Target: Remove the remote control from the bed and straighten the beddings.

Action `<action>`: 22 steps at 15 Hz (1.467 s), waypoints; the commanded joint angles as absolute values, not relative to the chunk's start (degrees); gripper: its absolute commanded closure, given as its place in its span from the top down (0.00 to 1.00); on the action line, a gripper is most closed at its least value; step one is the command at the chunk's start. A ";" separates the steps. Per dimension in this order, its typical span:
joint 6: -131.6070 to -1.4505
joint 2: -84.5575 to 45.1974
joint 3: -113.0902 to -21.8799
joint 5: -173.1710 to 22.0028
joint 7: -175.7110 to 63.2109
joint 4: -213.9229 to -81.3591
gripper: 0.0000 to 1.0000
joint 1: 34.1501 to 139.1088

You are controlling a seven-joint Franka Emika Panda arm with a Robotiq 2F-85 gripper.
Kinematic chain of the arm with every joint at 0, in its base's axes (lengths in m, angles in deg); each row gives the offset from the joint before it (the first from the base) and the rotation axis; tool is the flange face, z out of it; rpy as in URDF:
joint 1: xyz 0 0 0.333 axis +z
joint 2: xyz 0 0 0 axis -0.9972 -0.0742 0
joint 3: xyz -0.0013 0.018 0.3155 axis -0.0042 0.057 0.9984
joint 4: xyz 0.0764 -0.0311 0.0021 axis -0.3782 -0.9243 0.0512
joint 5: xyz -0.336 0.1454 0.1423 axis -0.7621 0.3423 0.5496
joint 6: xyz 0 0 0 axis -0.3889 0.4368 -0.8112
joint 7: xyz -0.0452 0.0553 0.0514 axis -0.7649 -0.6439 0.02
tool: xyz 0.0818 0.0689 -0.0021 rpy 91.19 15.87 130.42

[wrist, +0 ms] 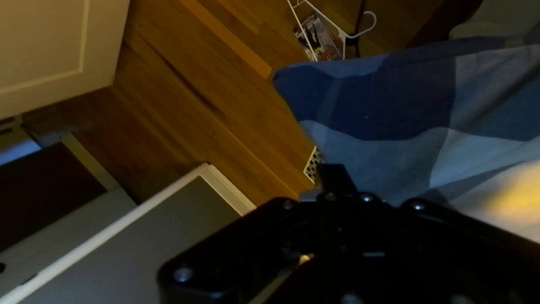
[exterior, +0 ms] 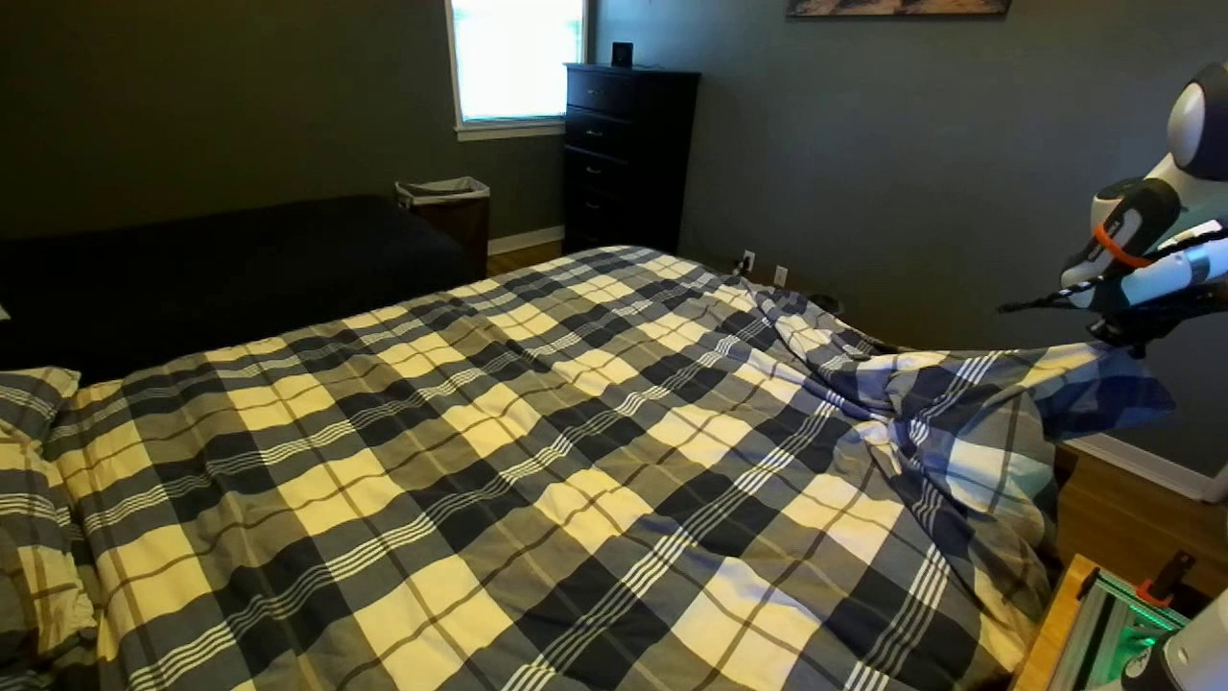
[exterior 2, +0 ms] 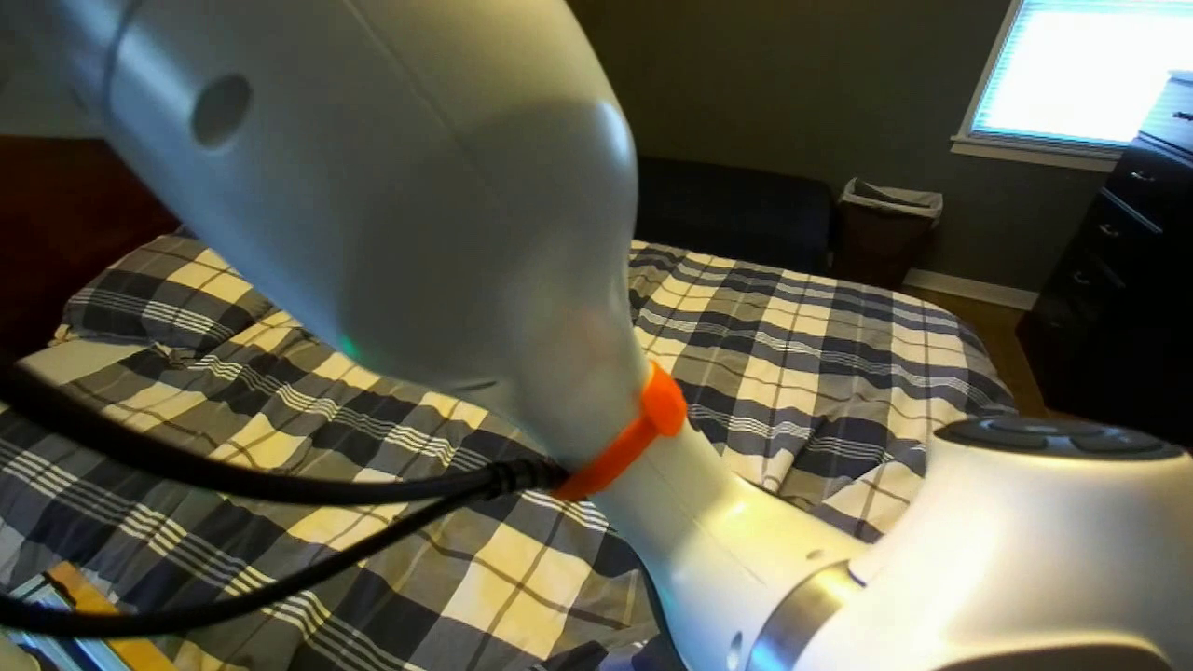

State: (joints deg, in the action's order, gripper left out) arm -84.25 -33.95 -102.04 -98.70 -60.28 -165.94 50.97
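The beddings, a plaid comforter (exterior: 576, 413) in black, grey and cream, cover the bed, whose dark headboard (exterior 2: 65, 205) shows in an exterior view. The comforter (exterior 2: 522, 568) lies mostly flat there, with wrinkles. At the foot end it is bunched and pulled up toward my gripper (exterior: 1122, 341). My gripper is shut on the comforter's edge, off the bed, and a blue-looking flap hangs below it. In the wrist view the fingers (wrist: 333, 179) are together against the blue-grey cloth (wrist: 379, 101). The exact pinch is dark. No remote control shows in any view.
A dark couch (exterior: 221, 278), a lined hamper (exterior: 446, 211) and a black dresser (exterior: 628, 154) stand beyond the bed. The robot's stand (exterior: 1055, 614) is close to the bed's near corner. A white hanger (wrist: 344, 33) lies on the wooden floor (wrist: 202, 105) near a white door (wrist: 46, 46).
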 commanded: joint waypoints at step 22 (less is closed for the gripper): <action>-62.17 -58.44 -107.45 -84.40 -75.65 -140.73 0.00 46.04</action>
